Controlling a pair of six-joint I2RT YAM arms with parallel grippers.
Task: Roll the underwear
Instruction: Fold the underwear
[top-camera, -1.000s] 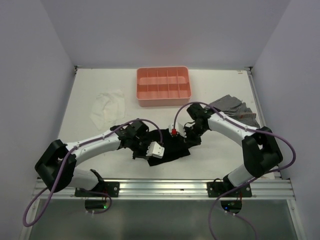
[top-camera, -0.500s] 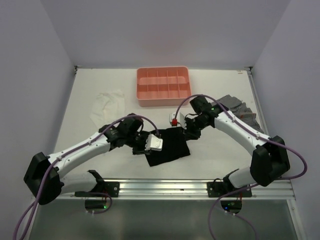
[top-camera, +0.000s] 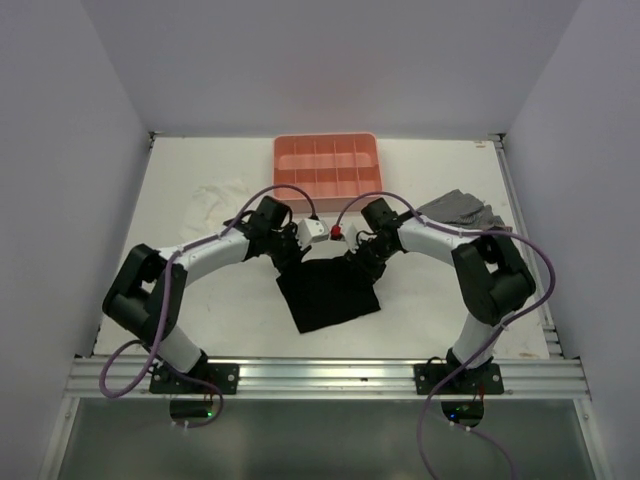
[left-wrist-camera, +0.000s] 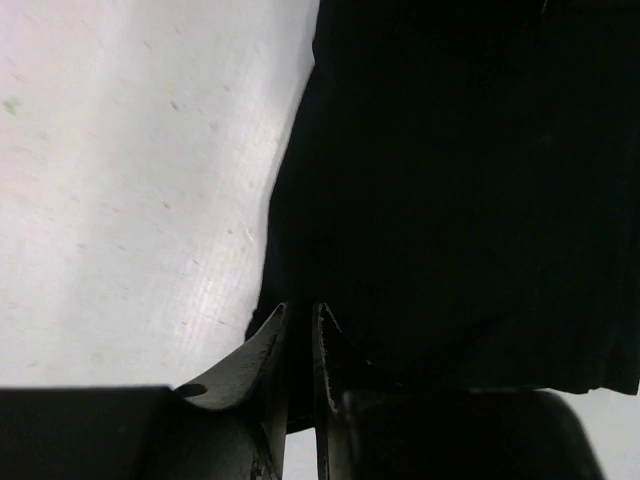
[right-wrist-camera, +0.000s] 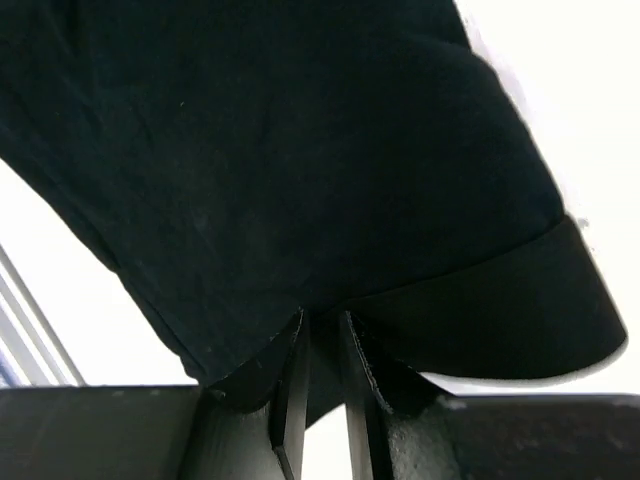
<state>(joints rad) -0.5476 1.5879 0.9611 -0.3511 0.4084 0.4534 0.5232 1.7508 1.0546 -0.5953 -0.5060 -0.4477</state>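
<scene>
The black underwear lies spread on the white table in front of the pink tray, its far edge lying flat between the two grippers. My left gripper is shut above its far left corner. In the left wrist view the black fabric fills the right side and runs down under the closed jaws. My right gripper is partly open at the far right corner. In the right wrist view the fabric lies under the jaws, with a folded hem at the right.
The pink compartment tray stands just behind the grippers. A thin white cloth lies at the back left. A grey checked cloth lies at the right, beside the right arm. The table's metal front rail runs along the near edge.
My left gripper has moved away from the arm bases toward the tray. The garment lies much as before.
</scene>
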